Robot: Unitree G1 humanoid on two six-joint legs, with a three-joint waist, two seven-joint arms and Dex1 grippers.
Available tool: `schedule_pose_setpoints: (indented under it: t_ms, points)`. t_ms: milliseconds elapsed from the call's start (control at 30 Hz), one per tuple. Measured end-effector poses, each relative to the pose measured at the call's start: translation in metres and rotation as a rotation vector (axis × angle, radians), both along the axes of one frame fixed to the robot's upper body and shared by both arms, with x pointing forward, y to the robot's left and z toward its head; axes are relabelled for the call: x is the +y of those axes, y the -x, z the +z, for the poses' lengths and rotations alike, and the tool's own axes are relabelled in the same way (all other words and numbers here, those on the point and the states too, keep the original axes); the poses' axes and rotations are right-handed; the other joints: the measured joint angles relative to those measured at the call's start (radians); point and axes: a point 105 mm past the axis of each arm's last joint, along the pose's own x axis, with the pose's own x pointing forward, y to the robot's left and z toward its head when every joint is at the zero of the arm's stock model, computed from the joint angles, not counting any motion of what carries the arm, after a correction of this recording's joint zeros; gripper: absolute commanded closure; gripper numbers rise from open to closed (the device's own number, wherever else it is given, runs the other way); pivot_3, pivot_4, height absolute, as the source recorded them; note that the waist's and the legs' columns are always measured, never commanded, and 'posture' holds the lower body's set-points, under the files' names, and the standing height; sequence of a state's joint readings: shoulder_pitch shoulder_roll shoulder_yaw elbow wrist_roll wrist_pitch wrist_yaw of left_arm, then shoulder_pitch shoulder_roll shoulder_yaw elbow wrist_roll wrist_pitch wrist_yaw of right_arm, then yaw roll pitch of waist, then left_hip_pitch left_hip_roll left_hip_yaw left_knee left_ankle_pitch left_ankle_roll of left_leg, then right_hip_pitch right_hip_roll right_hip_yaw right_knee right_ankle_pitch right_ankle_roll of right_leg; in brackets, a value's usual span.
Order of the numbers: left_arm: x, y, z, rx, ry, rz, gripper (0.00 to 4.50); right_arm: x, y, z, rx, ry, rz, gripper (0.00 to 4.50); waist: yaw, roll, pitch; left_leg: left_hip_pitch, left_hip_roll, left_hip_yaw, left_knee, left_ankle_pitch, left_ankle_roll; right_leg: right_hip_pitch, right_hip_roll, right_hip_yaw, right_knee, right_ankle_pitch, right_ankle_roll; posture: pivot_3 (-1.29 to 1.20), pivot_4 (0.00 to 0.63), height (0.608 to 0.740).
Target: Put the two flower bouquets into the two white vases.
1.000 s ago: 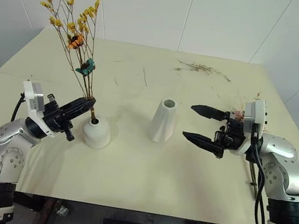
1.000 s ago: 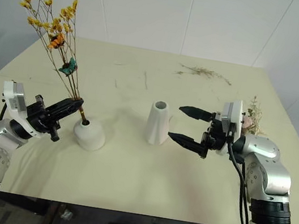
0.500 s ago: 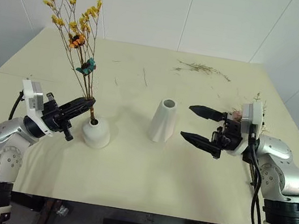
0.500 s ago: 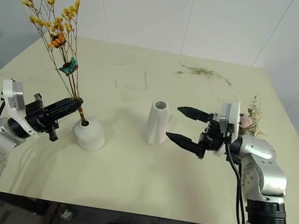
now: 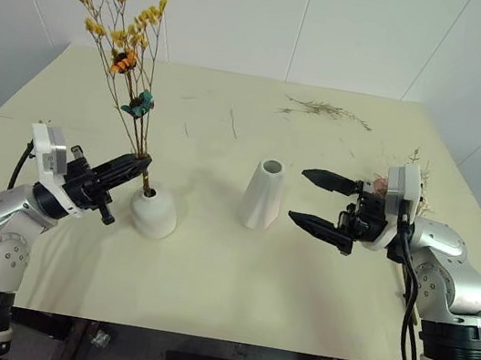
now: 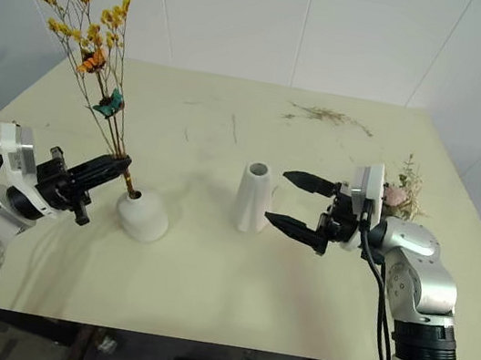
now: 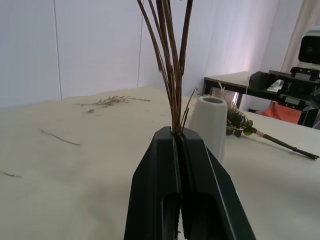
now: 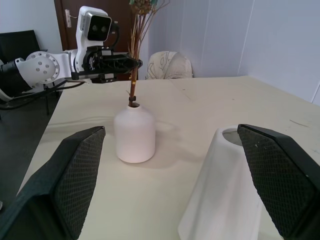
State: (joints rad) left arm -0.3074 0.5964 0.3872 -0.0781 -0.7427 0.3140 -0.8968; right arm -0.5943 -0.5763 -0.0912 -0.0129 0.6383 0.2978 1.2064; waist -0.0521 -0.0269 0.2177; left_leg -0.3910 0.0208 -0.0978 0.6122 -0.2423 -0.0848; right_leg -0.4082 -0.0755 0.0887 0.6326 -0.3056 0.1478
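Over the last second little is changing. The left end effector is staying clenched on the thin brown stems of the yellow bouquet, and the stems' lower ends are remaining inside the top hole of the squat vase. The bouquet is leaning up and to the left from the hole, much as before; the small shift of the blossoms across the head views is up and to the right, while the vases and desk are staying in place. The right end effector is holding its place just beside the tall vase, jaws spread wide and grasping nothing.

Judgement: the first insertion is appearing complete apart from release. The stems are seated, so the next step is likely to be opening the left jaws and checking that the bouquet is standing unaided.

Containers:
- Squat vase: standing upright on the desk, holding the yellow bouquet's stems through its small hole.
- Tall vase: standing upright near the desk's middle, well apart from the squat vase; its round mouth is showing nothing inside.

The pink bouquet is lying on the desk behind the right arm, near the right edge, not yet picked up. A loose dried sprig is lying at the far side of the desk.
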Motion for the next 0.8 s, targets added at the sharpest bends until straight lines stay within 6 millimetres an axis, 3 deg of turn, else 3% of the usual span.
schedule_pose_setpoints:
  t_ms: [767, 800]
  points:
    - [0.006, -0.009, -0.029, 0.044, 0.031, 0.056, 4.47, 0.002, 0.001, -0.002, 0.003, -0.022, -0.018, 0.00, 0.000, 0.000, 0.000, 0.000, 0.000, 0.000, 0.000, 0.000, 0.000, 0.000, 0.000, 0.000, -0.002, 0.001, 0.001, 0.00, 0.150, 0.740]
    - [0.006, -0.009, -0.030, 0.044, 0.023, 0.062, 4.26, 0.003, 0.001, -0.002, 0.001, -0.022, -0.017, 0.00, 0.000, 0.000, 0.000, 0.000, 0.000, 0.000, -0.001, 0.000, 0.000, 0.000, 0.000, 0.000, -0.002, 0.001, 0.001, 0.00, 0.150, 0.740]
